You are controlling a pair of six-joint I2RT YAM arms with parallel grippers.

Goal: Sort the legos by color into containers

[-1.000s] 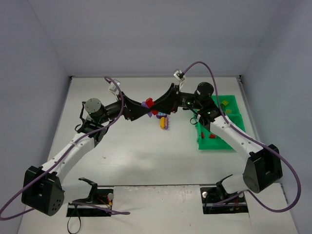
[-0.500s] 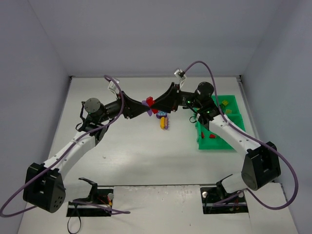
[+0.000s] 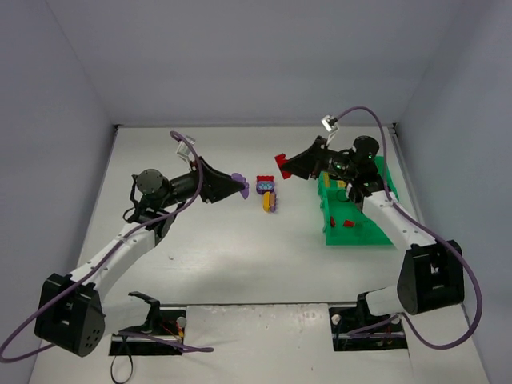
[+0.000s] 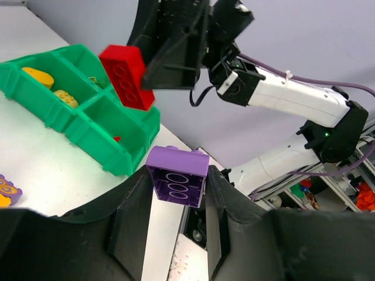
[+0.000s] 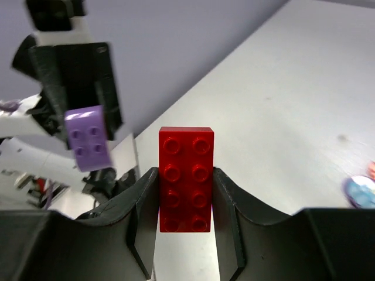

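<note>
A purple lego (image 4: 177, 175) sits between the jaws of my left gripper (image 3: 238, 179), which is shut on it and held above the table left of centre. My right gripper (image 3: 283, 164) is shut on a red lego (image 5: 186, 178) in the air just left of the green tray (image 3: 356, 238). The two held bricks are apart. The purple lego (image 5: 87, 137) also shows in the right wrist view and the red lego (image 4: 126, 76) in the left wrist view. The tray's containers hold yellow legos (image 4: 38, 76) and a red one (image 3: 349, 223).
A small cluster of loose legos lies on the table between the grippers: a red one (image 3: 263, 182) and a yellow-and-purple stack (image 3: 269, 198). The green tray (image 4: 94, 132) lies at the right, close under the right arm. Grey walls enclose the table at the back and sides.
The grippers met at the centre on joined red and purple bricks. The left shut on the purple one, then the right pulled away towards the tray.
</note>
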